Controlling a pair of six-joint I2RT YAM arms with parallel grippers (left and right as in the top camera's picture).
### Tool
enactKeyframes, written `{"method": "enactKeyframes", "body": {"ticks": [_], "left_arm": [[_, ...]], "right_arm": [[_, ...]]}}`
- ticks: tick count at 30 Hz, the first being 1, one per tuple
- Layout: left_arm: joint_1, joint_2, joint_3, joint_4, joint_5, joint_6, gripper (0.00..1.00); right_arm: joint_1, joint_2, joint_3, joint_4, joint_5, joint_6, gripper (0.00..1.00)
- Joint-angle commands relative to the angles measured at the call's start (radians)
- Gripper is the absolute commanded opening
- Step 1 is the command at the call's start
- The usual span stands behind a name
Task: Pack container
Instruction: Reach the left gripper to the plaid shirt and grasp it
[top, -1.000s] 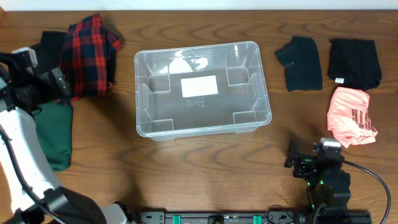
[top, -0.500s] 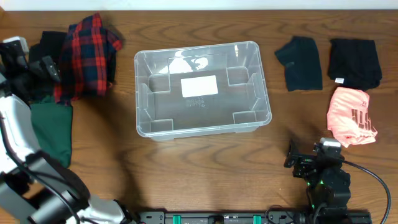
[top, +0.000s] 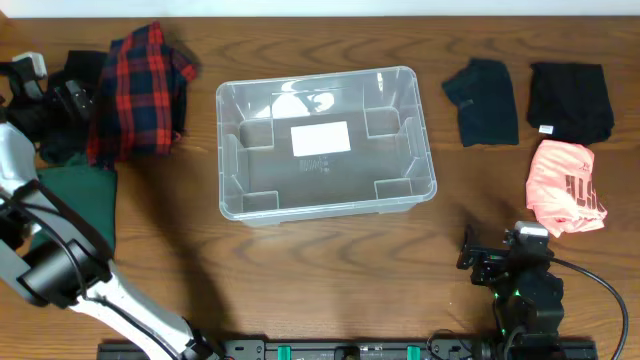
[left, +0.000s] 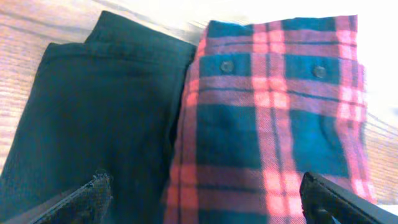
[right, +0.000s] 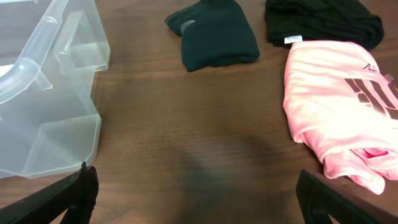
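The container (top: 325, 140) is sitting in the middle of the tabletop (top: 330, 280), somewhat nearer the far edge. The left tool (left: 208, 202) is hovering at the far-left corner, its jaws spread wide and holding nothing, over a red plaid shirt (left: 273, 124) that is lying against a black garment (left: 93, 112). The right tool (right: 199, 199) is sitting toward the near-right corner, also gaping wide and gripping nothing, with a pink shirt (right: 336, 106) lying ahead of it by the right edge.

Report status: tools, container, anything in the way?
Left tool open above plaid shirt, holding nothing. Right tool open, empty, near pink shirt. Container empty, opening unblocked.
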Motion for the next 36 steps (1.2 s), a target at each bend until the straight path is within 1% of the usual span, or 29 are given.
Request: {"method": "enactKeyframes", "body": {"ticks": [1,10,24,25,26,28,30,36], "left_arm": [[0.0,0.076,0.078,-0.029,0.048,-0.004,0.98],[-0.018,0.153,0.1,-0.049,0.055,0.004,0.98],[-0.092,0.266,0.1,-0.061,0.068,0.002,0.98],[-0.094,0.271,0.1,-0.068,0.074,0.003,1.0],[-0.095,0.278,0.1,-0.073,0.085,0.003,0.95],[-0.095,0.282,0.1,-0.08,0.124,0.003,0.81],[-0.095,0.282,0.1,-0.083,0.167,0.003,0.74],[-0.095,0.282,0.1,-0.094,0.264,0.002,0.6]], "right_arm": [[0.008,0.0,-0.002,-0.001,0.003,0.014,0.99],[0.008,0.0,-0.002,-0.001,0.003,0.013,0.99],[0.008,0.0,-0.002,-0.001,0.003,0.014,0.99],[0.008,0.0,-0.002,-0.001,0.003,0.014,0.99],[0.008,0.0,-0.002,-0.001,0.003,0.014,0.99],[0.008,0.0,-0.002,-0.001,0.003,0.014,0.99],[0.008,0.0,-0.002,-0.001,0.003,0.014,0.99],[0.008,0.0,-0.002,-0.001,0.003,0.014,0.99]]}}
